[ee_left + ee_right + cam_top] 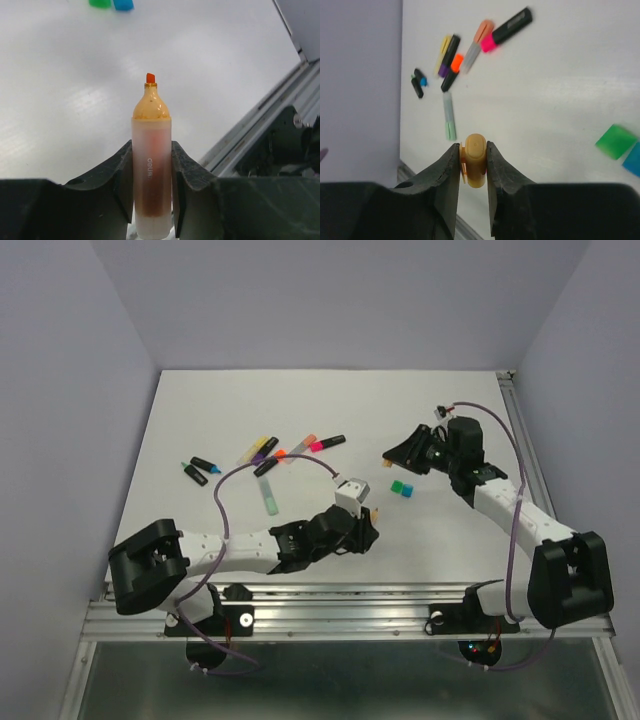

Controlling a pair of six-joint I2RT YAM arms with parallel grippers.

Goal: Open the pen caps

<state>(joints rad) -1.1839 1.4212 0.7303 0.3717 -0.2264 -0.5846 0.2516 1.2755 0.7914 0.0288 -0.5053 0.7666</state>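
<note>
My left gripper [366, 522] is shut on an uncapped orange highlighter body [151, 160], its bare orange tip [150, 78] pointing away over the table. My right gripper [396, 452] is shut on the loose orange pen cap [475, 159], held above the table, apart from the pen. A green cap [397, 485] and a blue cap [408, 490] lie loose between the arms; both also show in the right wrist view, green [616, 141] and blue [634, 159]. Several capped highlighters [290, 450] with pink, peach, orange and yellow-purple caps lie at the middle back.
A capped pale mint pen lies in front of the capped pens. Two short black pen bodies with blue and green tips [200, 470] lie to the left. The metal rail [350, 600] runs along the near table edge, close under my left gripper.
</note>
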